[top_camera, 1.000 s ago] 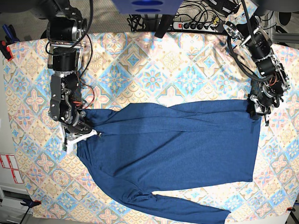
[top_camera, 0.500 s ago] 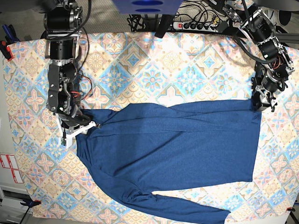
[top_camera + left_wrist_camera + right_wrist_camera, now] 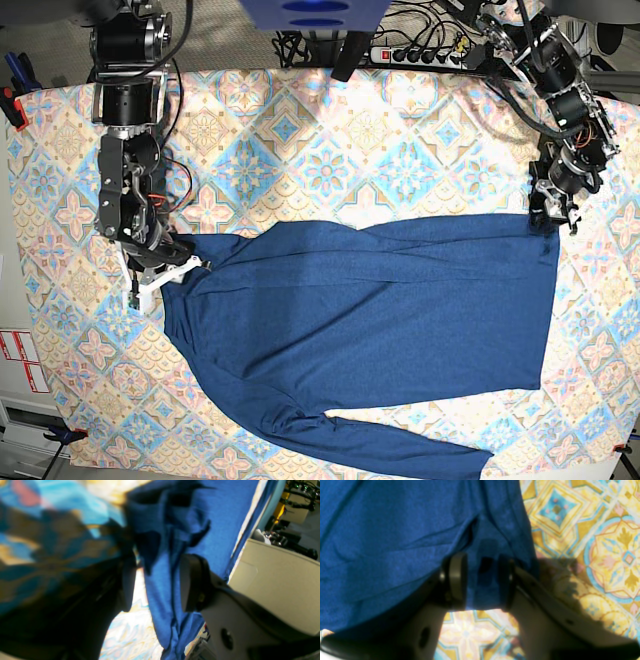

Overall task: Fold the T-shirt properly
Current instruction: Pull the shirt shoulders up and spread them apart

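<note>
The navy T-shirt lies spread flat across the patterned tablecloth. One sleeve is folded over its upper part, and the other sleeve trails along the front edge. My left gripper hovers at the shirt's top right corner. In the left wrist view the left gripper has its jaws apart, and a loose fold of the shirt hangs between them unpinched. My right gripper sits at the shirt's left end. In the right wrist view the right gripper stands open astride the flat cloth edge.
A power strip and cables lie beyond the table's far edge. The tablecloth shows bare above the shirt and along both sides. The lower sleeve reaches close to the front table edge.
Both grippers have opened and let go of the shirt. The left gripper has moved slightly off the right corner; the right gripper has shifted a little left and up. The shirt lies still.
</note>
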Available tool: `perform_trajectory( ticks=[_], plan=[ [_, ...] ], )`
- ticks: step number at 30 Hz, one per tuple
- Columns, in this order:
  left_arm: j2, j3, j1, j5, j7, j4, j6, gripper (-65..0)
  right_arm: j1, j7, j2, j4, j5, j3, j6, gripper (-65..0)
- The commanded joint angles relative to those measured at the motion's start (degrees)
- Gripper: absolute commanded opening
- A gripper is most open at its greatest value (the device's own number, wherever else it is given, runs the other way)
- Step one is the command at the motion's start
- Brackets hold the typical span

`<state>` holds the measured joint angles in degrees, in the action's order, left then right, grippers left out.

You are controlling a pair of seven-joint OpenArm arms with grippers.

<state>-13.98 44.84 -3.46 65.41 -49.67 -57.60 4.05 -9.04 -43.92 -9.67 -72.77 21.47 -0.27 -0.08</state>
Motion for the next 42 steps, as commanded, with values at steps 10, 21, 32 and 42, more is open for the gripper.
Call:
perform_trajectory(
  ticks=[10,21,32,42],
  plan=[
    [-0.13,-1.54,-7.74,-2.42,2.24,6.66,-0.14,-36.9,-1.2,1.15,-0.48,-1.21,0.46,0.05,0.3,-44.4],
    [-0.31,-1.81,-8.01,-2.51,2.15,7.45,-0.58,-62.7,3.1,-2.8,-0.48,-5.07,0.55,1.64,0.3,-42.2],
    [-0.4,-1.81,-7.83,-2.51,1.89,7.45,-0.67,-65.0,2.66,-6.14,2.77,-1.64,0.64,13.06,0.3,-33.9],
    [-0.48,-1.81,-7.74,-2.51,1.89,7.45,-0.67,-65.0,-1.91,-4.3,2.86,8.73,0.72,15.53,0.3,-33.4]
  ],
)
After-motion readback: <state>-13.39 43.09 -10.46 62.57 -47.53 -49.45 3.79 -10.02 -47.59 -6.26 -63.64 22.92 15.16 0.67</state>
